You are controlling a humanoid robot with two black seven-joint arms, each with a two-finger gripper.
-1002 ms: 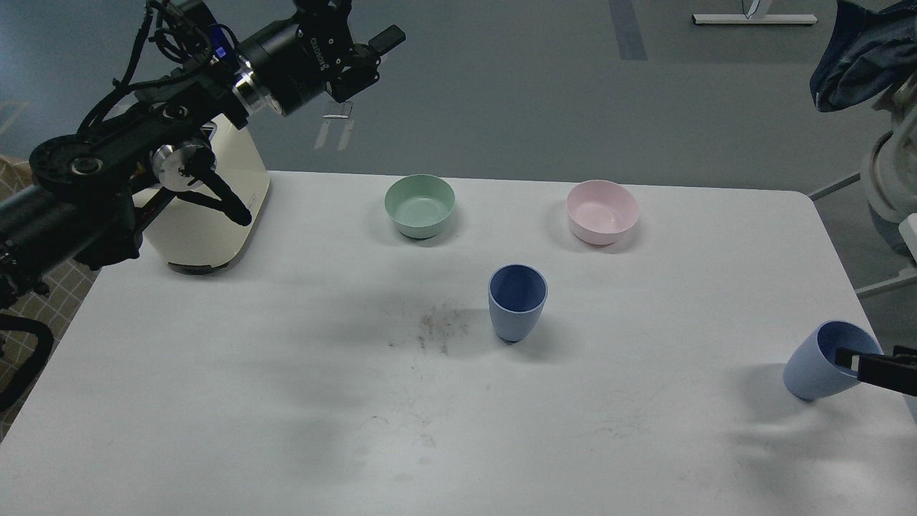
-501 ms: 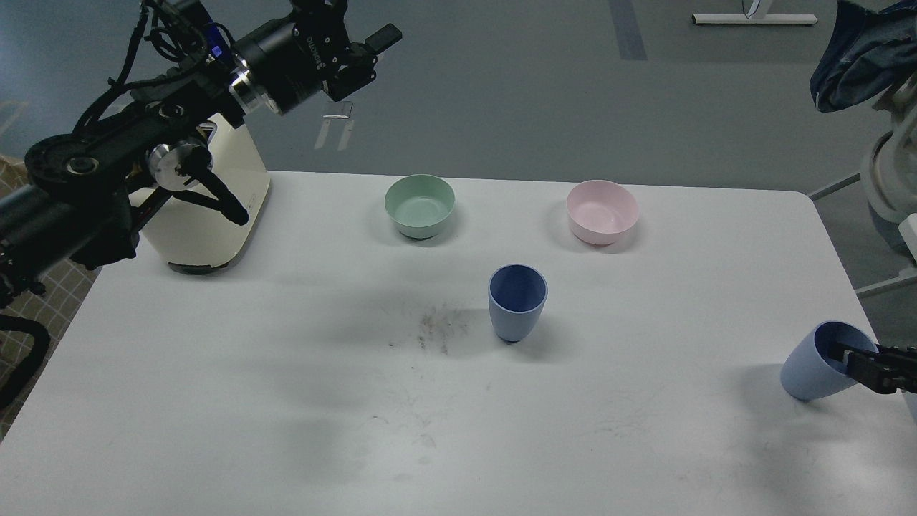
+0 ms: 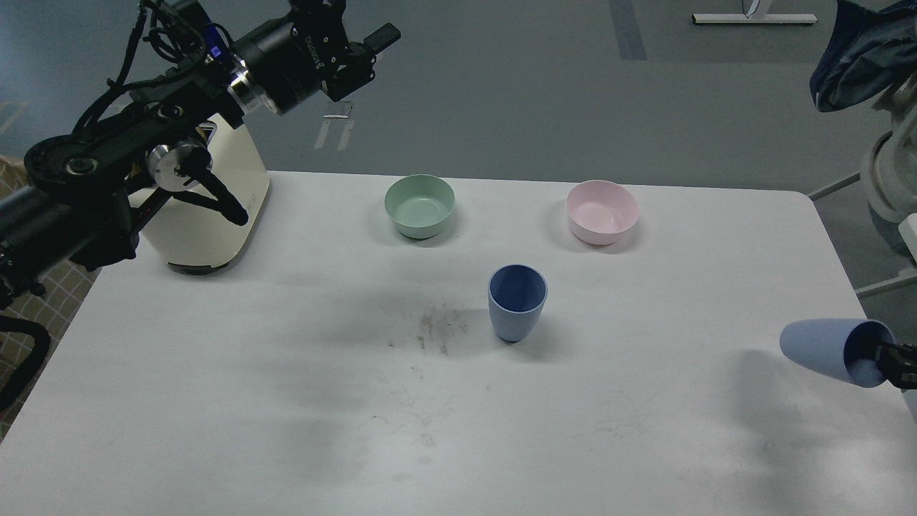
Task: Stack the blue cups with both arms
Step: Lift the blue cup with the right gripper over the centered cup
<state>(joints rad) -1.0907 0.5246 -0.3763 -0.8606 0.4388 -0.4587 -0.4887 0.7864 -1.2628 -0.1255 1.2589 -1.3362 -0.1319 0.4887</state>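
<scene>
Where the right gripper (image 3: 899,360) enters at the frame's right edge, gripping the rim of one blue cup (image 3: 824,351); cup tipped almost horizontal, base pointing left, above the table (image 3: 286,401), mouth toward the gripper. One finger apparently inside the mouth; jaws clamped on the rim, most of the gripper cut off by the frame edge. Second blue cup (image 3: 517,302) upright at table centre, well apart from both grippers. Left gripper (image 3: 362,50) raised high at upper left, beyond the table's far edge, holding nothing; fingers apparently open, how far not discernible. Mint-green bowl (image 3: 420,206) and pink bowl (image 3: 602,211) behind the central cup.
</scene>
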